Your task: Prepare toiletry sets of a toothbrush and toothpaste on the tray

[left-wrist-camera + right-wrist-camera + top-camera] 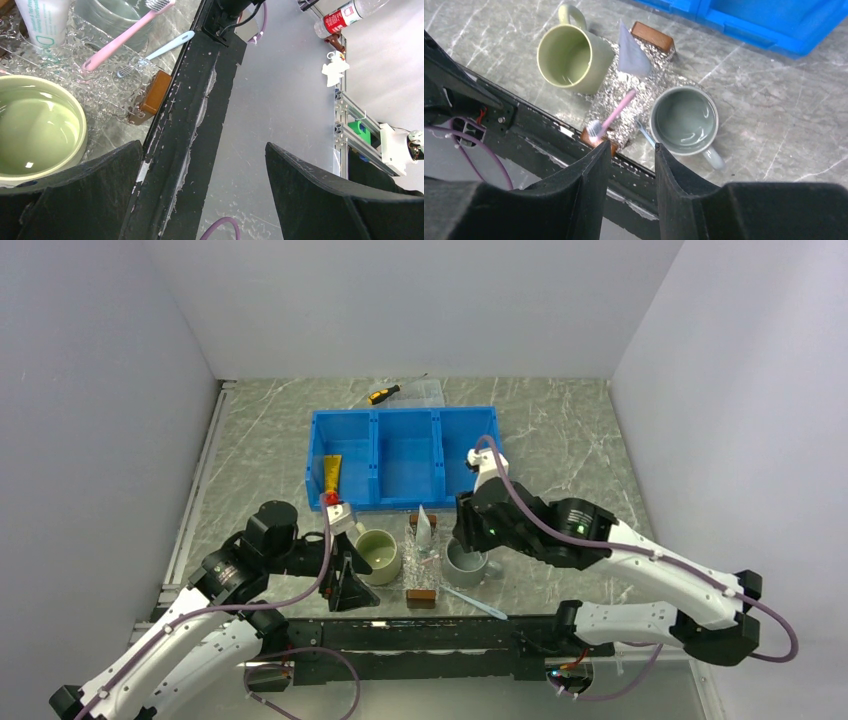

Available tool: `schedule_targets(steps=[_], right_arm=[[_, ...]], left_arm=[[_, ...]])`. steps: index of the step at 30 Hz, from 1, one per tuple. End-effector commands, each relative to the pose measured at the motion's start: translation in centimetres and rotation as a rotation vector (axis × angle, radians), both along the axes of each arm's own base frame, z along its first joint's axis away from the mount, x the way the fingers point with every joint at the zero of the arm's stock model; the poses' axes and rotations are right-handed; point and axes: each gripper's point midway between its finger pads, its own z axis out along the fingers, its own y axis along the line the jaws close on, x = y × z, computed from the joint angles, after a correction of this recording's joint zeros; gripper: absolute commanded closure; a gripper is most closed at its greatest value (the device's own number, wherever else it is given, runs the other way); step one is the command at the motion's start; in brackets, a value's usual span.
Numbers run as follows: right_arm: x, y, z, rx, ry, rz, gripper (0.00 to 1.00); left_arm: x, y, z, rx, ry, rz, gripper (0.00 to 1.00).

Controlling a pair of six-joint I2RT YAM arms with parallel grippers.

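The clear tray (424, 562) with brown end blocks lies between two mugs; it also shows in the right wrist view (651, 87) and the left wrist view (97, 87). The pale toothpaste (424, 528) (631, 54) (45, 22) lies at the tray's far end. The pink toothbrush (618, 111) (125, 35) lies slanted on the tray, bristles toward the near block. My left gripper (352, 588) (202, 146) is open and empty, left of the green mug. My right gripper (465, 532) (631, 150) is open and empty, above the grey mug.
A green mug (380, 555) (568, 55) stands left of the tray, a grey mug (466, 562) (684, 120) right of it. A light blue toothbrush (476, 604) (167, 46) lies on the table by the near rail. The blue bin (403, 455) holds a yellow tube (331, 475). A screwdriver (383, 394) lies behind the bin.
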Motion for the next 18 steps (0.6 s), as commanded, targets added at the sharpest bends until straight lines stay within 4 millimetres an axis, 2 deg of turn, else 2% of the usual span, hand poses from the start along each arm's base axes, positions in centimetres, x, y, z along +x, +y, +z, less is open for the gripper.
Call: schedule_targets(steps=[1,4,8,18], right_arm=[[-1.5,-1.9,-0.3,0.040,0.015,0.018,0.60],[-3.2,-2.2,-1.2,0.068,0.053,0.085,0.59],[-5.5,-2.1,-3.3,0.076,0.128,0.180,0.56],[-8.2,-2.3,-9.2,0.042,0.219,0.183,0.51]], left_arm=[[0.1,-0.3,1.0,-0.029,-0.017,-0.015,0.01],[0.2,-0.3,0.9,-0.026,-0.016,-0.011,0.00],[0.2,-0.2,1.0,-0.026,-0.018,-0.006,0.01],[0.2,-0.2,1.1,-0.031,-0.030,0.001,0.01]])
